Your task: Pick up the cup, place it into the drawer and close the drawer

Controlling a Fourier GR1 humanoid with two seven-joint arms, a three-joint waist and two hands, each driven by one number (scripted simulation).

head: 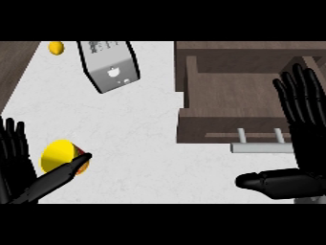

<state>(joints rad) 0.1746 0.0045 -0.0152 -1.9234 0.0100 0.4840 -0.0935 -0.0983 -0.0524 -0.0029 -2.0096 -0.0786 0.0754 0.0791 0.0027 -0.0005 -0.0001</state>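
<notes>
Standing upright by the left hand (10,162), the cup (61,155) touches its thumb.
Both hands spread; right hand (313,139) over the open drawer (229,95).

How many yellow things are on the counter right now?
2. A yellow cup stands at the lower left, beside the left hand's thumb. A small yellow object sits at the top left edge. The hands could hide others.

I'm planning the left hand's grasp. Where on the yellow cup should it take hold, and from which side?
Probably round the body of the yellow cup, coming from the view's left, where the left hand stands open. The cup seems upright, its thumb already lying across its right side, so the fingers could close on the free left side.
</notes>
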